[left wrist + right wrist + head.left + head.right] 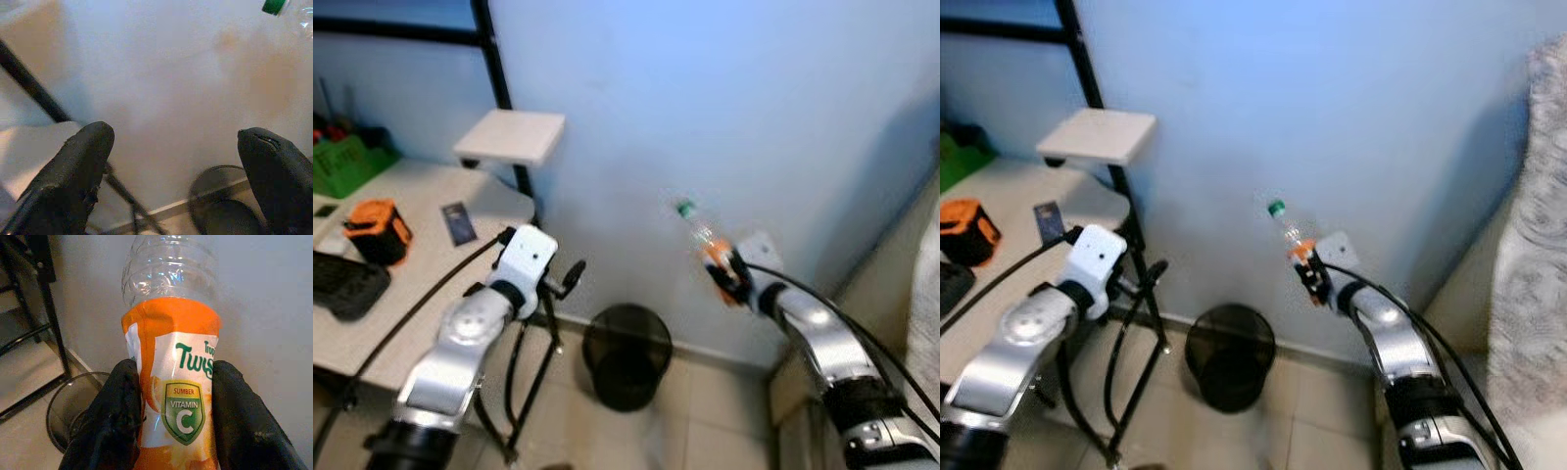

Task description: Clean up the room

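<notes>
A: While the right gripper [171,431] is pinching it from both sides, what is that clear plastic bottle with the orange label and green cap [171,357] looking like?

B: It is showing ribbed, see-through walls above a glossy orange wrapper with a green shield on it. The two black fingers [110,421] are pressing flat against the label, closed tight on it. The bottle is tilting up in the air by the pale blue wall [724,117], above and to the right of the round black mesh waste bin [626,354].

A: Is the bin holding anything?

B: I cannot tell; its inside is reading dark. It is standing on the beige tiled floor [705,421], against the wall.

A: And the left gripper [181,171]?

B: Its two rounded black fingers [80,166] are standing wide apart and gripping nothing, hanging off the right edge of the light-coloured table [421,294].

A: What is lying on that table?

B: One orange-and-black boxy device [377,230] near the left edge, one flat dark card [458,221] toward the back, one black remote-like object [347,284] at the left edge, and a green bin [347,162] at the back left corner. A white square shelf [512,137] is sitting on a black metal frame [499,69] just behind the table.
</notes>
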Available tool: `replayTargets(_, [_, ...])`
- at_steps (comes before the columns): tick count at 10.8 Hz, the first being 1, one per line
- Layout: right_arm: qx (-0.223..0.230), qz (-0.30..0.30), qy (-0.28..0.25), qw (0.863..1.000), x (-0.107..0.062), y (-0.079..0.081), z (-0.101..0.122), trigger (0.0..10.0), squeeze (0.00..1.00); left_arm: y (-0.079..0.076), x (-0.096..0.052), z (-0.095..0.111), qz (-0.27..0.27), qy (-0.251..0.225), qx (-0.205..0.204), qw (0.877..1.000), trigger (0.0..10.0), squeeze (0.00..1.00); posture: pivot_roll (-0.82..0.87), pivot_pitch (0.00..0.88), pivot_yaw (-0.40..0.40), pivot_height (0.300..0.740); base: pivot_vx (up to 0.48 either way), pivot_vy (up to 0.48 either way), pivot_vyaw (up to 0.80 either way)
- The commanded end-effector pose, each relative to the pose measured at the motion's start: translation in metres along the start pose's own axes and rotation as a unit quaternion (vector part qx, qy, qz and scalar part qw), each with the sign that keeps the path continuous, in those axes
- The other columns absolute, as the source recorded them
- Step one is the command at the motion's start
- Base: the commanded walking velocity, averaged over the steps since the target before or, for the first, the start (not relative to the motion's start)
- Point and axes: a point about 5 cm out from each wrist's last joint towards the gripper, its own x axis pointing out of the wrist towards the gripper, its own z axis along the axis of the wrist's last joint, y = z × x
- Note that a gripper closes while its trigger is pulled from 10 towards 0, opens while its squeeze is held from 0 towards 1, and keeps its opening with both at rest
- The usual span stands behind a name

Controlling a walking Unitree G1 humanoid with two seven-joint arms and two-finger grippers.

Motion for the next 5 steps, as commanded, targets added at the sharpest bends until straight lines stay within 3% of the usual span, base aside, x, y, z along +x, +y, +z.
replayTargets(1, [-0.017, 0.02, -0.015, 1.0, 0.006, 0.009, 0.009, 10.0, 0.0, 0.002, -0.003, -0.001, -0.012, 0.003, 0.01, 1.0, 10.0, 0.29, 0.03, 0.0, 0.006, 0.74, 0.345, 0.0, 0.0])
replayTargets(5, [-0.048, 0.053, 0.015, 0.997, 0.015, 0.024, -0.005, 10.0, 0.0, -0.005, -0.01, -0.009, -0.124, 0.03, 0.075, 0.989, 10.0, 0.28, 0.05, 0.0, -0.001, 0.74, 0.327, 0.0, 0.0])
